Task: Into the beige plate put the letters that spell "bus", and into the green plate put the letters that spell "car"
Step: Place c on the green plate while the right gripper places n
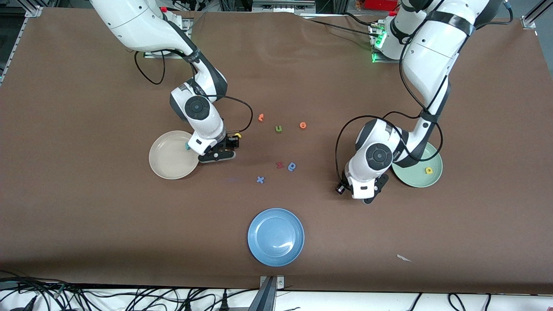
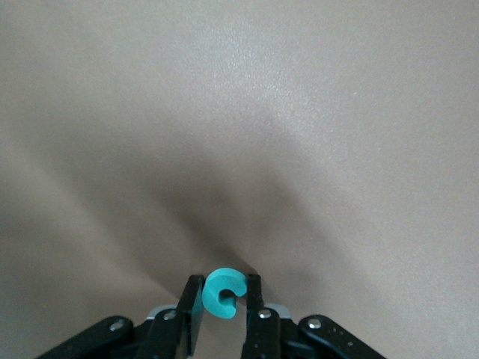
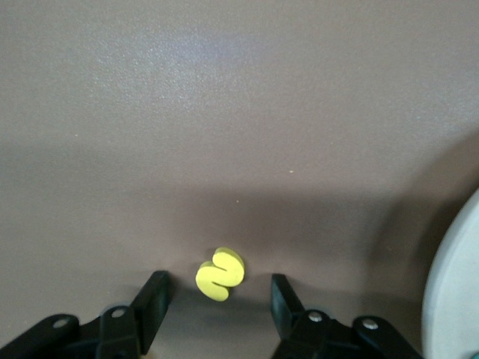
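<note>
Beige plate (image 1: 166,162) toward the right arm's end of the counter (image 1: 86,207), right hand (image 3: 217,299) low beside it, fingers spread around yellow s (image 3: 220,274), left hand (image 2: 224,303) beside green plate (image 1: 425,181), pinching teal c (image 2: 224,292), yellow a (image 1: 429,170) on that plate.

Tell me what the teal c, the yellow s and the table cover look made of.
Teal c: likely foam, matte, thick flat-cut edges.
Yellow s: same look, matte with a blocky thick edge, probably foam.
Table cover: brown sheet with a fine leathery grain and soft sheen in the wrist views, perhaps vinyl or faux leather.
</note>
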`<state>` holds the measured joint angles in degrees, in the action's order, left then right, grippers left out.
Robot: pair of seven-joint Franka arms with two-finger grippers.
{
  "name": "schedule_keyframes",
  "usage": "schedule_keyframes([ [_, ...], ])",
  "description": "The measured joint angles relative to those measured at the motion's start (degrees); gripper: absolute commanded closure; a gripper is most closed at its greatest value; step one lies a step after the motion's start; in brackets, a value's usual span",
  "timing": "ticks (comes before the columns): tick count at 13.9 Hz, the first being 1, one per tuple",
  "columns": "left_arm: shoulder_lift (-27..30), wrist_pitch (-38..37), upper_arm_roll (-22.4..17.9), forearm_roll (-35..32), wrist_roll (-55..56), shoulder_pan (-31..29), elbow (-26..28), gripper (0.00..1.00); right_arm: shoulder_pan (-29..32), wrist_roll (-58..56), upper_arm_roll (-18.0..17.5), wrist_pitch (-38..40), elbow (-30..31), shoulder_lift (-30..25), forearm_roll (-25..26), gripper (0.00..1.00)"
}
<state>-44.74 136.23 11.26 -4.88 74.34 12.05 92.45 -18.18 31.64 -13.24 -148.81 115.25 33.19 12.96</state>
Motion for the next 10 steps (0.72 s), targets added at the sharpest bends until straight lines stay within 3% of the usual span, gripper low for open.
schedule_keyframes([
  [6, 0.03, -0.46, -0.14, -0.42, -1.48, -0.34, -0.45, 0.96, -0.01, 0.01, 0.06, -0.01, -0.33, -0.06, 0.00, 0.68],
  [10, 3.84, -14.49, -0.10, -0.67, -14.38, -4.77, -2.69, 0.96, -0.02, -0.01, 0.12, 0.22, -0.41, -0.50, 0.08, 0.75],
])
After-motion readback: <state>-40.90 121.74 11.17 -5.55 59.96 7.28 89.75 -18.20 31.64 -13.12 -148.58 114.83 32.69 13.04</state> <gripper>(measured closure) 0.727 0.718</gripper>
